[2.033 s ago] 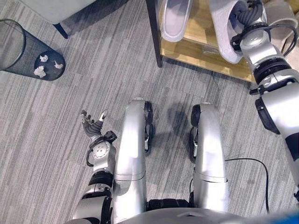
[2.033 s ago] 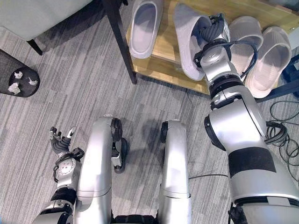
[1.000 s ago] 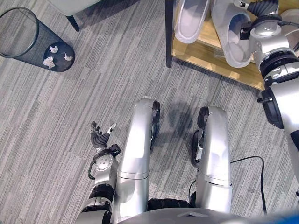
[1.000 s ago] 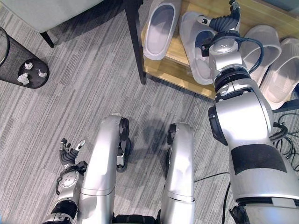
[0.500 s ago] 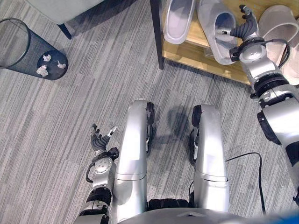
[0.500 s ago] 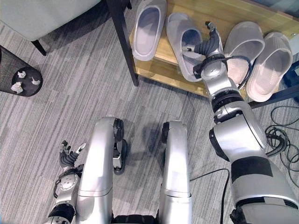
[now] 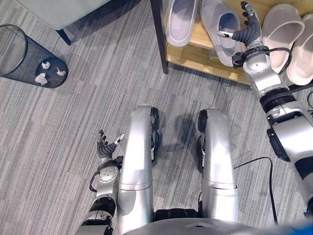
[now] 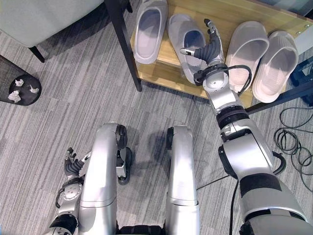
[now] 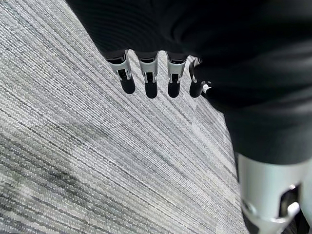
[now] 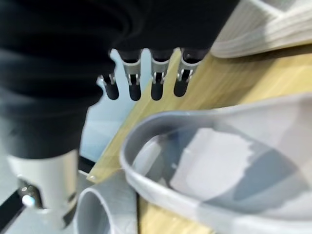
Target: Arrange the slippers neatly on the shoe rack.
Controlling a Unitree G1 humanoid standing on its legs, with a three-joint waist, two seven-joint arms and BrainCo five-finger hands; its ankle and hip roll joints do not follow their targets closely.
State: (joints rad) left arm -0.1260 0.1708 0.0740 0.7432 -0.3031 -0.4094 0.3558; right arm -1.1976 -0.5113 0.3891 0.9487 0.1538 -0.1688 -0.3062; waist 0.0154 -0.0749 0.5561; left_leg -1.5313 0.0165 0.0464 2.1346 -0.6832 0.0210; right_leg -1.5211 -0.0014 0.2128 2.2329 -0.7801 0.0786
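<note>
Right eye view: open right hand (image 8: 209, 48) just beside slipper (image 8: 188, 45).

- The far ends of the four slippers (image 8: 190, 45) ran off the picture's top edge or close to it.
- The shoe rack (image 8: 166, 76) was cut by the top edge.
- The bin (image 7: 19, 51) was clipped at the left edge.
- The white scraps (image 7: 45, 71) in it were too small to identify.

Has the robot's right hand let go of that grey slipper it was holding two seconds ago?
Yes. The right hand is open now, drawn back to the side of the grey slipper, which lies flat on the wooden shoe rack.
</note>
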